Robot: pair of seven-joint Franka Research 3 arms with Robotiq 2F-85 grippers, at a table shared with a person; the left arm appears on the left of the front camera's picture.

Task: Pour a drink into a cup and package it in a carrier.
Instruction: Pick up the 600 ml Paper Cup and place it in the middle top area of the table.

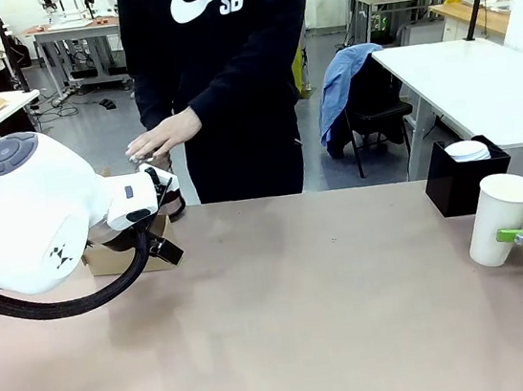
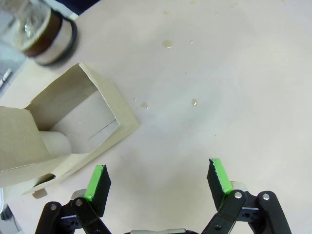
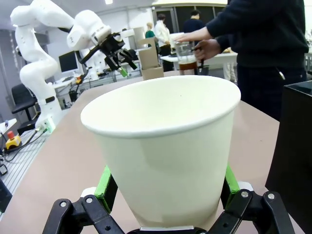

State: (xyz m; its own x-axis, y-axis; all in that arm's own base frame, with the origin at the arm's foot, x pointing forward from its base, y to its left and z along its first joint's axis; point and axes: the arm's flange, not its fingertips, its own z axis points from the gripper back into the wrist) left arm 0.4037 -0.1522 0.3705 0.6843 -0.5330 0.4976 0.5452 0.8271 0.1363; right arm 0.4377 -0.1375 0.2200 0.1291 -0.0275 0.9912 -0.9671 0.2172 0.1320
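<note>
The cup (image 1: 503, 217) was a tall, plain white paper one with a rolled rim and no lid. It stood upright on the counter (image 1: 336, 321) at the right edge of the front view. The right end effector (image 3: 165, 187) was spread wide, with the cup's lower part between its green pads (image 3: 104, 187), one at each side; whether they pressed the wall could not be told. The inner wall that showed was clean white, and the cup's bottom was hidden. Near it, up and to the left in the front view, stood a black box (image 1: 454, 191) holding white lids (image 1: 468, 150). The carrier (image 2: 63, 131), of brown cardboard, lay on the counter at the left of the left wrist view, and the pocket that showed looked empty. It lay just beyond one finger of the left end effector (image 2: 158, 180), whose jaws stood wide and held nothing. The pitcher (image 2: 44, 31) showed in the upper left corner of that view, past the carrier. In the right wrist view a person's hand (image 3: 207, 48) was on it, and the dark brown drink (image 3: 185, 63) filled its lower part. A few drops (image 2: 168, 44) lay on the counter.
</note>
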